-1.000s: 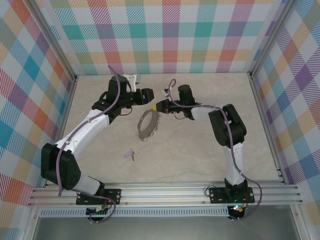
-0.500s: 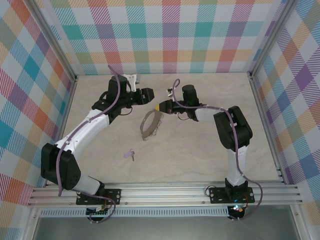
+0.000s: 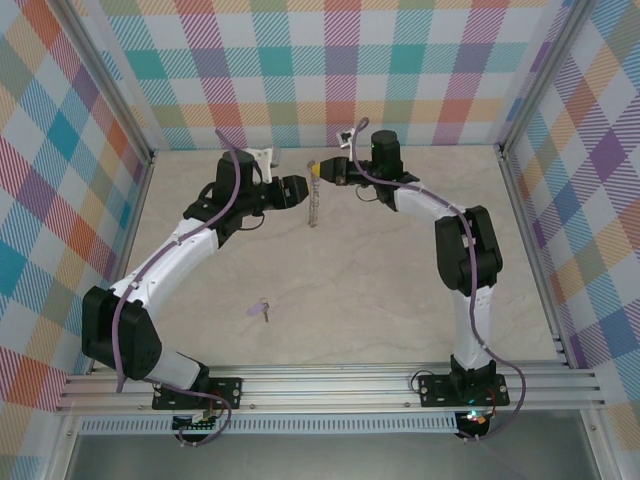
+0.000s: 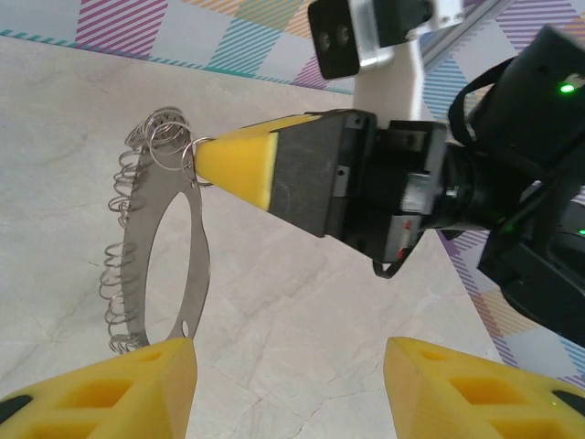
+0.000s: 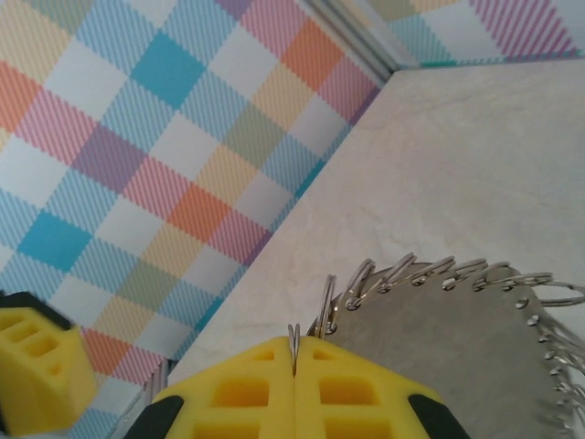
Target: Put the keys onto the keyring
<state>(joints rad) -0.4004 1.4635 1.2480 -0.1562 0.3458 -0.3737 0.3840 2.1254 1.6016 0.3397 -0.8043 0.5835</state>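
On the near worktop (image 3: 380, 290): key (image 3: 264, 310) lies loose, unthreaded | keyring (image 3: 315, 205) hangs at the back, pinched in right gripper (image 3: 317, 170) | left gripper (image 3: 300, 188) beside it, spread and empty | key pickup and threading not yet done

keyring (image 4: 164, 197): dull grey metal, shiny wire loops | fingers (image 4: 457, 389): matt yellow plastic | table (image 4: 302, 302): smooth, marbled

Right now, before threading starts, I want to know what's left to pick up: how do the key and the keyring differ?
The key lies flat on the table, untouched; the keyring hangs lifted, pinched in the right claw. The key is lilac and tiny; the keyring is silvery and much larger. Shared: they are apart, not yet joined.
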